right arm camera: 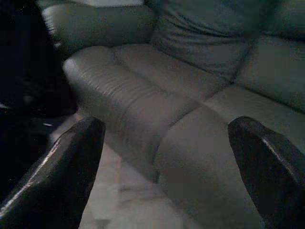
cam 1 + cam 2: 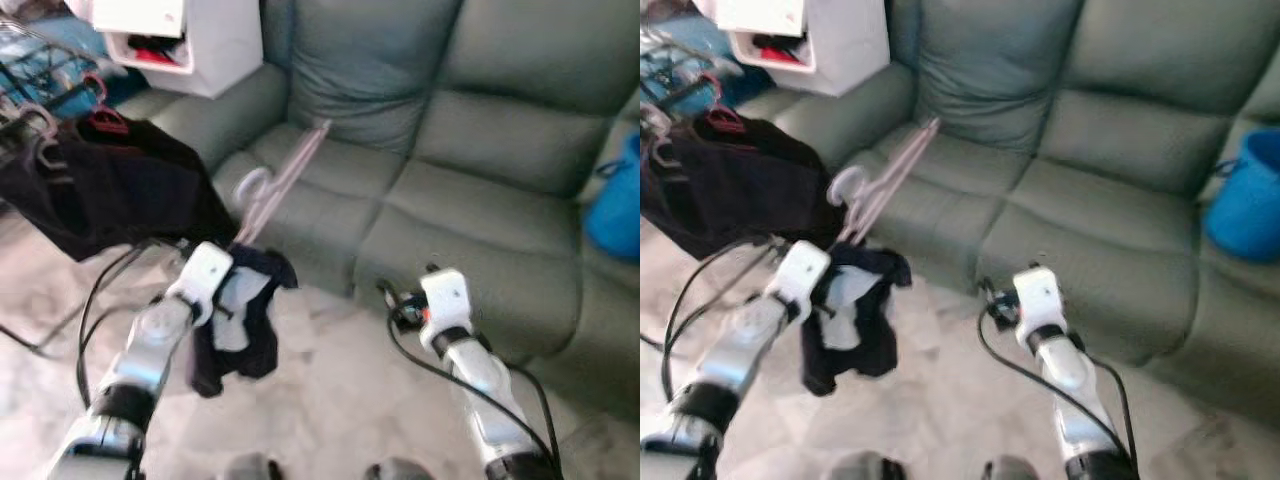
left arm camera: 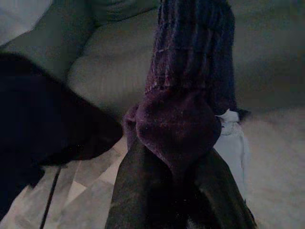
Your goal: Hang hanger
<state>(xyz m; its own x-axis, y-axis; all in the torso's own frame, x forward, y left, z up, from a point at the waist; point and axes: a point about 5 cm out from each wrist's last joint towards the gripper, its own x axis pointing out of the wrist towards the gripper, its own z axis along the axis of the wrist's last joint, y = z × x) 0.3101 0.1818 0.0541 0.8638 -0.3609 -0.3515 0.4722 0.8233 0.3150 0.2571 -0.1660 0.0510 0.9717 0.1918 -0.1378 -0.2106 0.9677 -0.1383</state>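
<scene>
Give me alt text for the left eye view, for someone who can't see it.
The robot's left gripper holds up a pale pink hanger with a dark garment drooping from it, in front of a grey-green sofa. Its right gripper hovers open and empty near the sofa's front edge, and a drying rack draped with black clothing stands to the left.

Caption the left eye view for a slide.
Left gripper holds a pink hanger with a dark garment before a grey-green sofa.

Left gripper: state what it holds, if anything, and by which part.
The left gripper holds the pale hanger with its dark garment, fingers shut on the garment-covered part. The right gripper holds nothing.
</scene>
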